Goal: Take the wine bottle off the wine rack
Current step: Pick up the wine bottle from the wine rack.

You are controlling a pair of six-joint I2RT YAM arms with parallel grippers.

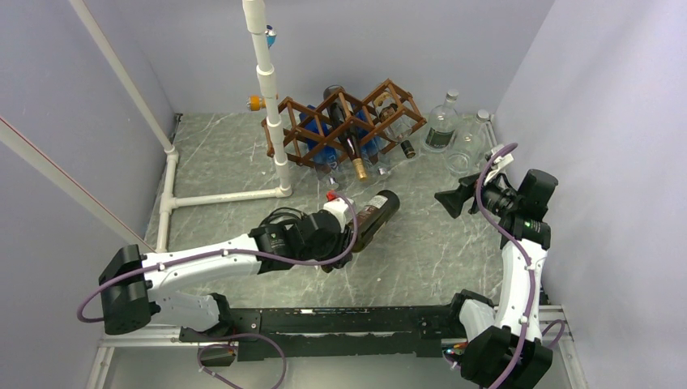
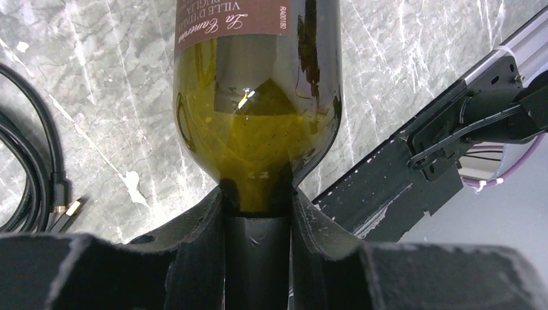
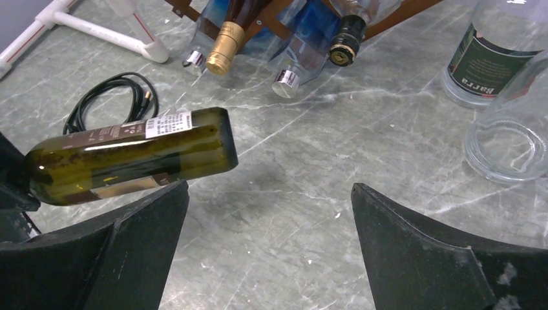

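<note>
Left gripper (image 2: 256, 216): clamped on the neck of the wine bottle (image 2: 258, 110), with one finger on each side just under the shoulder.
Bottle's place: it sticks straight out ahead of the left fingers and lies roughly level, base pointing away from the hand. In the right wrist view it (image 3: 129, 158) appears to hang clear of the table (image 3: 310, 213), not resting on it.
Wine rack (image 1: 344, 121): it stands beyond the bottle's base, well apart from the left hand. No part of the held bottle is inside a cell.
Right gripper (image 3: 268, 194): fingers spread wide and holding nothing; the held bottle is ahead of it and off to its left.
Done so far: the bottle looks fully out of the rack, so the main step seems complete.
Left to do: at most lowering and letting go; the task names no spot for that.
Other bottles (image 1: 356, 158): several sit in the rack cells, necks pointing toward the hands.
</note>
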